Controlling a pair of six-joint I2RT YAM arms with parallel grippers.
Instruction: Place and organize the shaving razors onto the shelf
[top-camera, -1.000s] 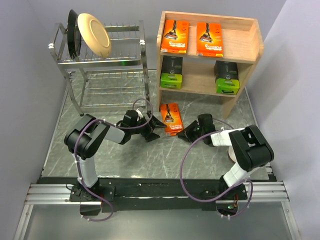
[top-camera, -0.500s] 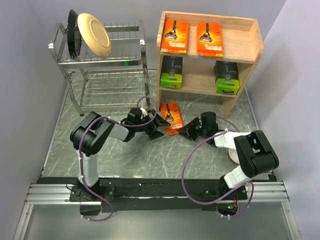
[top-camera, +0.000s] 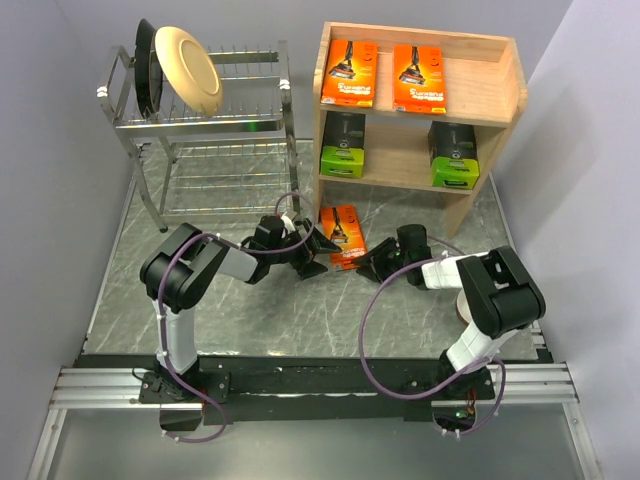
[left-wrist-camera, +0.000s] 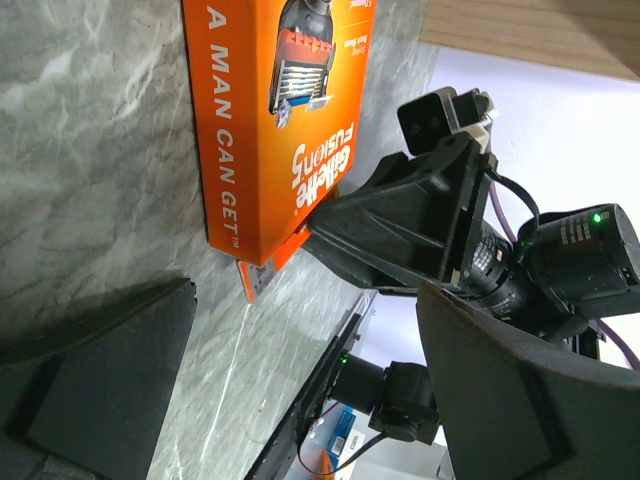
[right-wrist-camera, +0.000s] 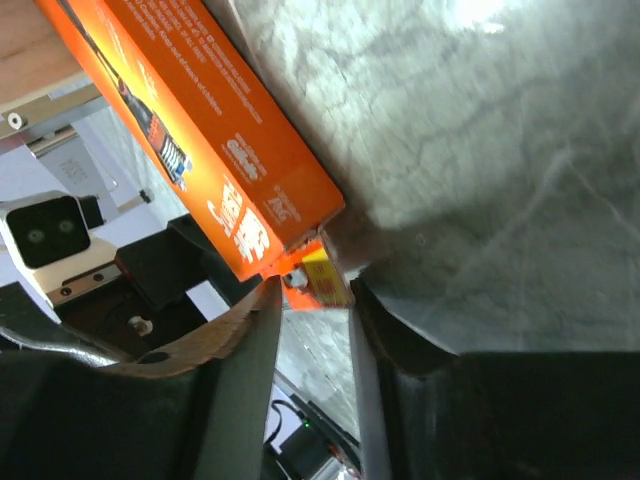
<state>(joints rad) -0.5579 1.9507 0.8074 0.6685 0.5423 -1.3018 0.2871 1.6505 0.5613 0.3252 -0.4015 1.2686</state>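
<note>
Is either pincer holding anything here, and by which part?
Left pincer: open, empty. Right pincer straddles the near corner of the tabletop orange razor pack; whether it grips cannot be told.

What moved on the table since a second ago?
The left gripper barely moved beside the orange pack on the table, and the pack stayed as it was. Nothing was lifted. The right gripper stayed at the pack's near corner; the four packs on the shelf stayed put.

Loose pack (top-camera: 343, 236) on table (top-camera: 250, 310), before shelf (top-camera: 395, 155).
</note>
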